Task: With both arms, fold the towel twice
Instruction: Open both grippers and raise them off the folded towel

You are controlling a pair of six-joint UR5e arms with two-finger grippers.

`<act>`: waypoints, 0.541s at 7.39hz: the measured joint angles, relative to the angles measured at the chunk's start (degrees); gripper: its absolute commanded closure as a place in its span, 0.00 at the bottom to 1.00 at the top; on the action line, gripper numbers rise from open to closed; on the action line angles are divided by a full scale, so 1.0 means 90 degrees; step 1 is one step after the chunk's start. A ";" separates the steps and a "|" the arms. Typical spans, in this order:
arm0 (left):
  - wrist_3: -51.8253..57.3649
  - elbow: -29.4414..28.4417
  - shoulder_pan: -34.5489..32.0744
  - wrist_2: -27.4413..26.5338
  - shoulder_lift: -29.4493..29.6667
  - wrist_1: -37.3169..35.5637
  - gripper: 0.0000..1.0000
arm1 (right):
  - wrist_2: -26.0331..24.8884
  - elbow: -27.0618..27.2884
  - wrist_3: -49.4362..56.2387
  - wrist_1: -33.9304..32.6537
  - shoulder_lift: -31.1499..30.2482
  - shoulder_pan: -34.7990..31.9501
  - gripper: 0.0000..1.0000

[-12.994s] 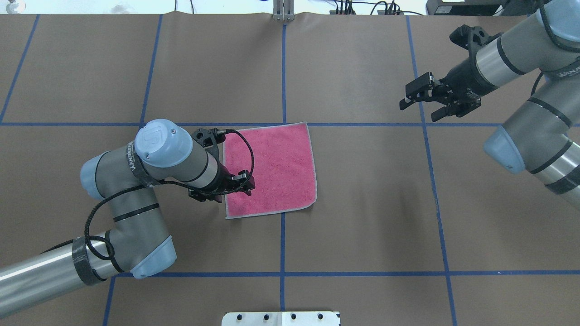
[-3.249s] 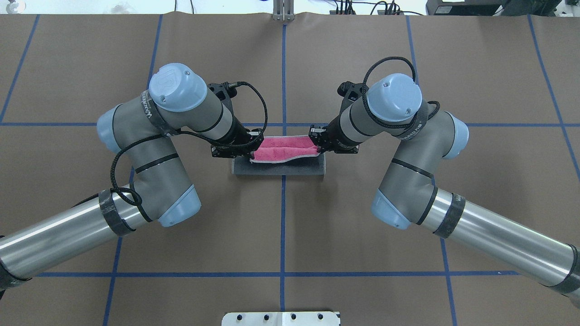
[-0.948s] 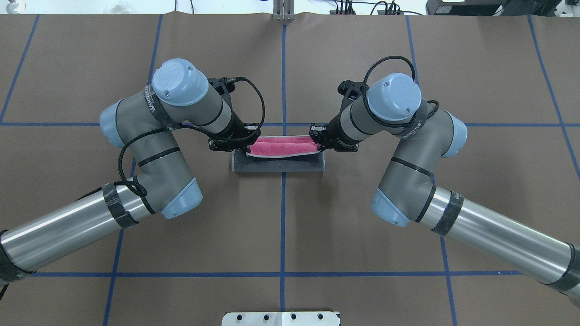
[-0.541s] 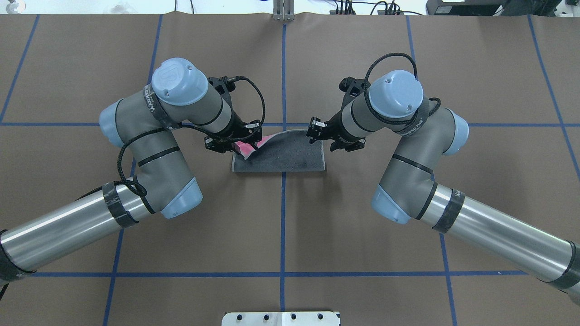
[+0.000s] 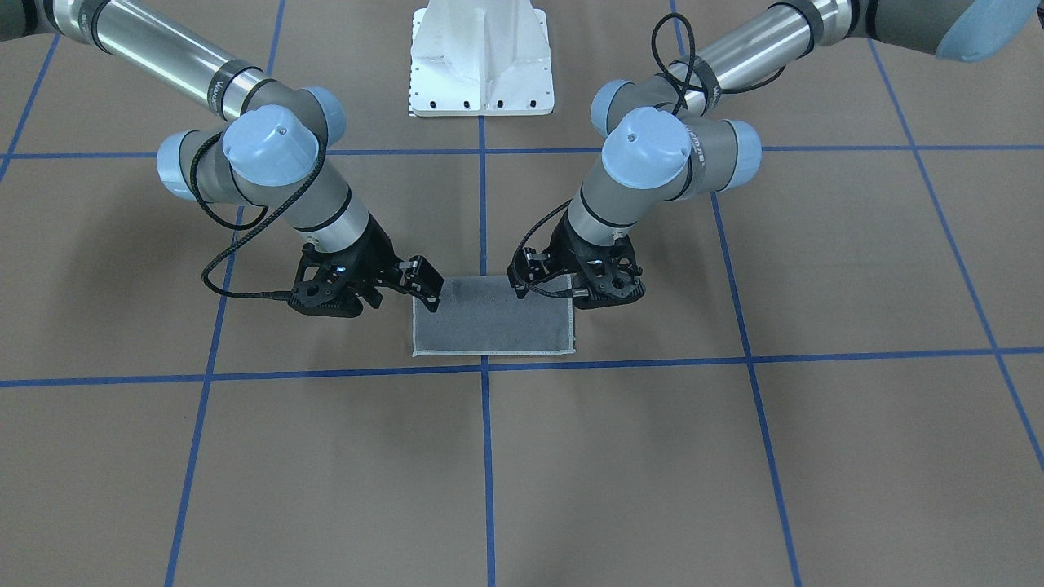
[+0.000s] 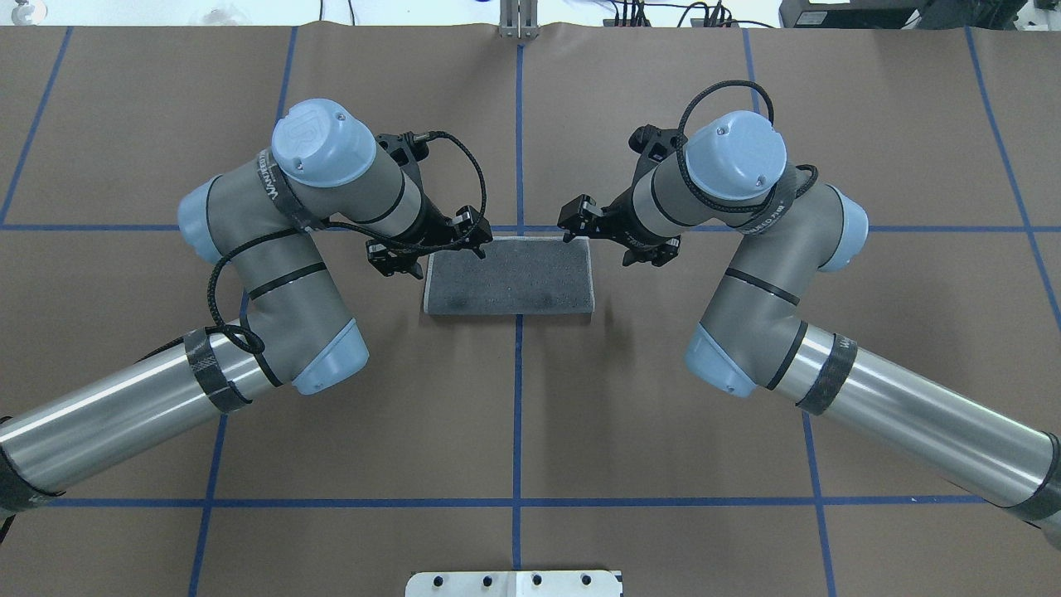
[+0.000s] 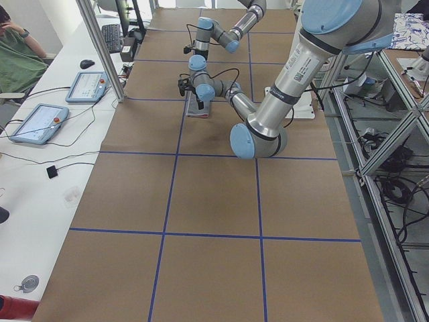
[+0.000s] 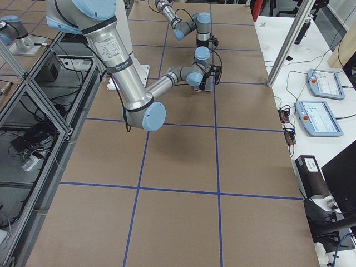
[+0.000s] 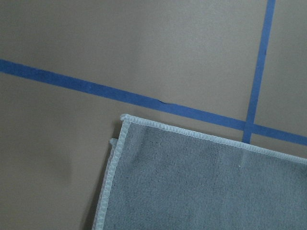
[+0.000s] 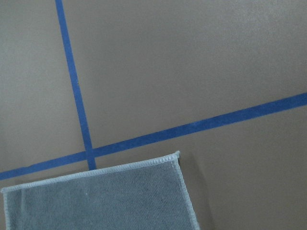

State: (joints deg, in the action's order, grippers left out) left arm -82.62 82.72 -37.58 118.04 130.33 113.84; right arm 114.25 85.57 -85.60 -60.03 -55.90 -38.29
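Towel (image 6: 510,278) lies folded once, grey side up, near the middle of the table (image 6: 663,414), left gripper (image 6: 431,245) and right gripper (image 6: 598,239) hovering at its far corners, fingers spread and empty, seemingly because the first fold is laid

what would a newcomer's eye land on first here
The small grey terry towel, folded into a rectangle with no pink showing, lies across a blue tape line at the middle of the brown table. The black two-finger left gripper and right gripper hang open at its two far corners.
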 measured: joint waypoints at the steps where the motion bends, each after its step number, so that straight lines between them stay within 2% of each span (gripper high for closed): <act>1: -0.0016 0.0004 -0.0058 0.0004 0.0028 0.0005 0.01 | 0.0038 0.0012 -0.0009 0.0000 -0.0001 -0.0008 0.01; 4: 0.0019 0.0008 -0.0461 0.0094 0.0072 -0.0002 0.01 | 0.0455 0.0041 -0.0438 0.0004 -0.0060 -0.0027 0.01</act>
State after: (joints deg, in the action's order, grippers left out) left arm -82.45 82.79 -41.72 118.89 130.97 113.82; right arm 118.34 85.95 -89.55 -59.99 -56.44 -38.53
